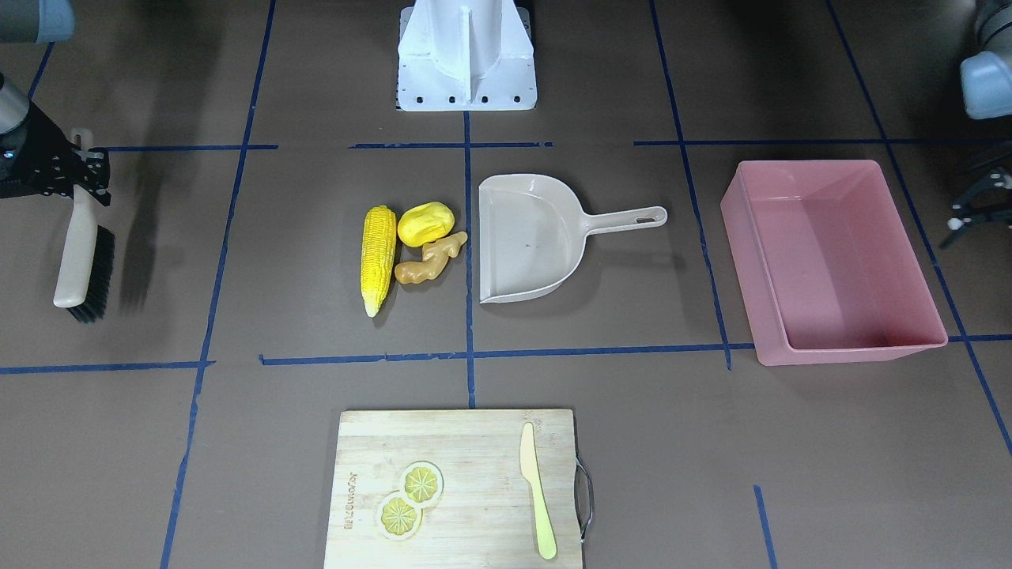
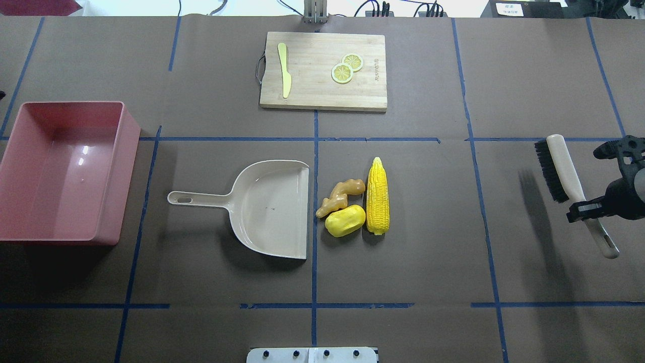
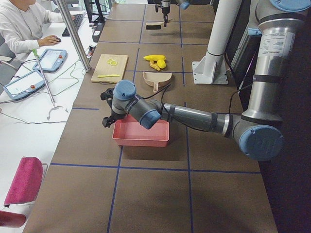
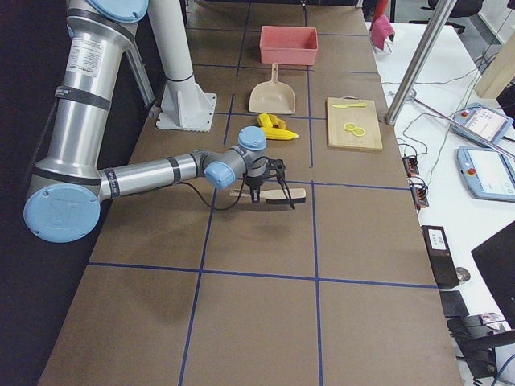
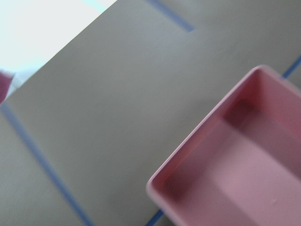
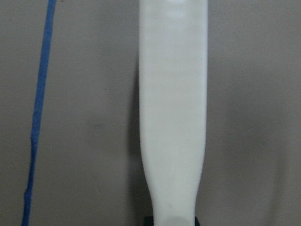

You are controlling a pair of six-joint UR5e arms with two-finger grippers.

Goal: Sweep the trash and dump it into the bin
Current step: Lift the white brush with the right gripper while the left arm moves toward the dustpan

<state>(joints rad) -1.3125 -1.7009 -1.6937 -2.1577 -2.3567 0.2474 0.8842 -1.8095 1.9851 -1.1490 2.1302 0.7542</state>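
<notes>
The trash lies in a tight group at mid-table: a yellow corn cob (image 2: 378, 195), a rounded yellow lump (image 2: 345, 221) and a tan ginger root (image 2: 340, 195). The beige dustpan (image 2: 272, 206) lies just left of them, its mouth facing them. The pink bin (image 2: 60, 176) stands empty at the far left. My right gripper (image 2: 584, 204) is shut on the beige handle of a black-bristled brush (image 2: 557, 169), held above the table far to the right of the trash. The handle fills the right wrist view (image 6: 173, 108). My left gripper (image 1: 961, 201) hovers by the bin's outer side with its fingers apart, holding nothing.
A wooden cutting board (image 2: 312, 93) at the far middle carries a pale yellow knife (image 2: 284, 75) and two lemon slices (image 2: 342, 73). The robot's white base (image 1: 466, 71) is at the near middle. Blue tape lines cross the brown table. An operator sits beyond the far edge.
</notes>
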